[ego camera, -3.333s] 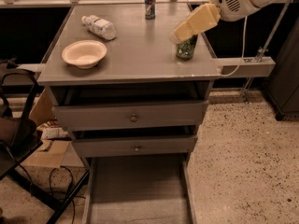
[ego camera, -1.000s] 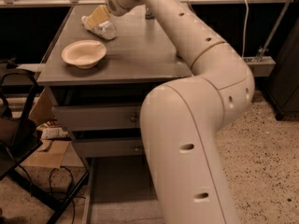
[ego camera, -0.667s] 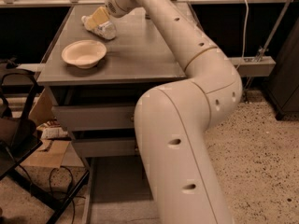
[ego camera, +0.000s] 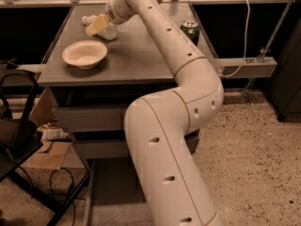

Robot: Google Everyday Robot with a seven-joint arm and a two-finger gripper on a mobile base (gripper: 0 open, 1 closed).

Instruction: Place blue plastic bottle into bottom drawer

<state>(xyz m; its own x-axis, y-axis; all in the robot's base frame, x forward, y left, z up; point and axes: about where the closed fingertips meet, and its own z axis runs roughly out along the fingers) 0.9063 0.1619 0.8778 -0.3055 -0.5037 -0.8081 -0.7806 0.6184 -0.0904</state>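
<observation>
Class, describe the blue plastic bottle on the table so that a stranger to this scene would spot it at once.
Find the grey table top and look to its far left corner, behind the white bowl. The blue plastic bottle lies there on its side, under the gripper. Unlike the upright green can far right, it is clear with a white cap.

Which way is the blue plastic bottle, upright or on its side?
On its side: the blue plastic bottle lies flat on the table, with the tool right at it.
</observation>
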